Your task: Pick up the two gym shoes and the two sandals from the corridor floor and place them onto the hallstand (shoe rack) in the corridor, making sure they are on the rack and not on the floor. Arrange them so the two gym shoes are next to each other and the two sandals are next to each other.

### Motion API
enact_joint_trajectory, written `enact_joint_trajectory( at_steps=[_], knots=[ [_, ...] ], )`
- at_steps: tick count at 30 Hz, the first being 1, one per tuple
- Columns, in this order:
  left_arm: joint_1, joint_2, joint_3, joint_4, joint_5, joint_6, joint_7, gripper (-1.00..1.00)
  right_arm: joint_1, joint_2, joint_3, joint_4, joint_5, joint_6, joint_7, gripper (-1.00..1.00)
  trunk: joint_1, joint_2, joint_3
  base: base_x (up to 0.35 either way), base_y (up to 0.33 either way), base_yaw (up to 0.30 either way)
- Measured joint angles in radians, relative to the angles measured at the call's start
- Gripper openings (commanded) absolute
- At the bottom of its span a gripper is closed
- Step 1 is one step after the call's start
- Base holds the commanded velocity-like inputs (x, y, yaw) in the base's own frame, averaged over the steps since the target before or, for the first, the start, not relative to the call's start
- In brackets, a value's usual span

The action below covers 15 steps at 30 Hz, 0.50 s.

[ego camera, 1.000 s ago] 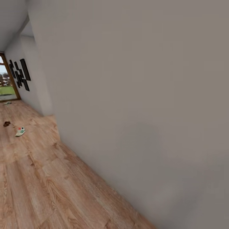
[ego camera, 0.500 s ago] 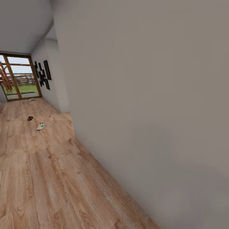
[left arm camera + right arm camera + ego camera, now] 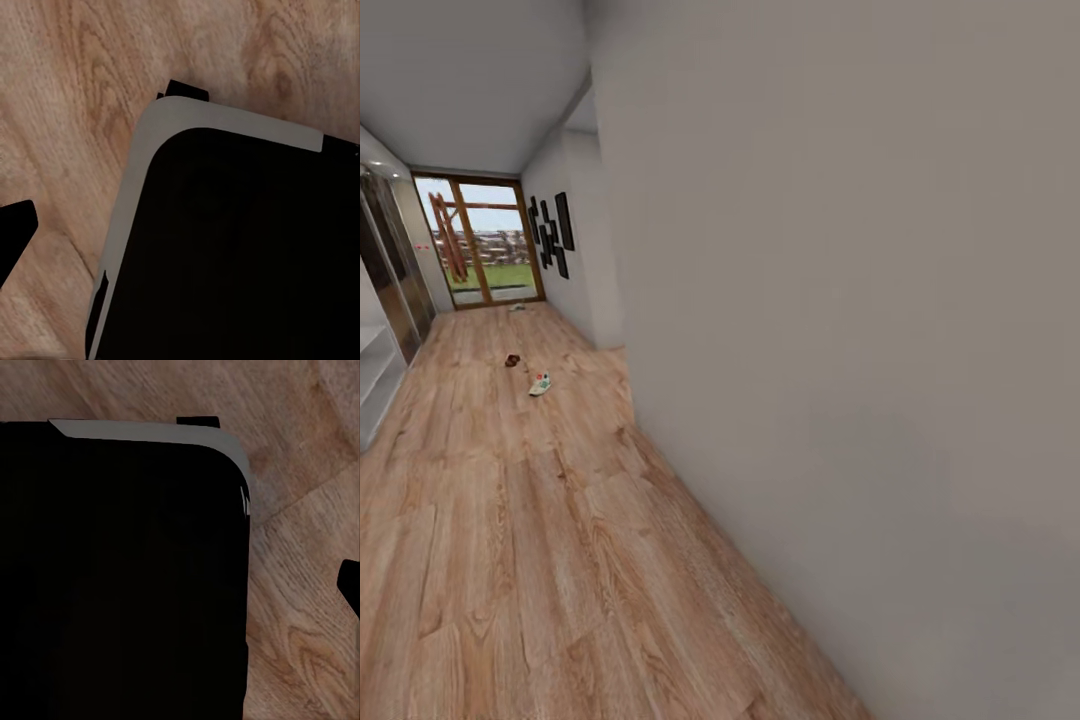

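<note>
Far down corridor floor [image 3: 510, 520]: gym shoe [image 3: 540, 384], sandal [image 3: 512, 360]; grey wall [image 3: 840, 300] right; fingers' state unclear.

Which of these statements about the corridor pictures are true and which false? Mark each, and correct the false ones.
1. A white lace-up sneaker with green stripes lies on the light brown wood-plank floor. True.
2. A dark brown leather sandal lies farther down the corridor than that sneaker. True.
3. The sneaker rests on a shelf. False: it is on the floor.
4. A plain grey wall runs along the right side of the head view. True.
5. The corridor ends in a solid closed door. False: it ends in a wood-framed glazed door with greenery outside.
6. The sandal touches the sneaker. False: bare floor separates them.
</note>
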Motion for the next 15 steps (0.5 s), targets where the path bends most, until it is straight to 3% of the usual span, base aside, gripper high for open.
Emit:
enact_joint_trajectory(
  at_steps=[15],
  knots=[
    [0.000, 0.004, 0.001, 0.000, 0.003, 0.001, 0.000, 1.00, 0.000, 0.000, -0.002, 0.000, -0.003, 0.000, 0.001, 1.00, 0.000, 0.000, 0.000, 0.000, 0.000, 0.053]
  ],
)
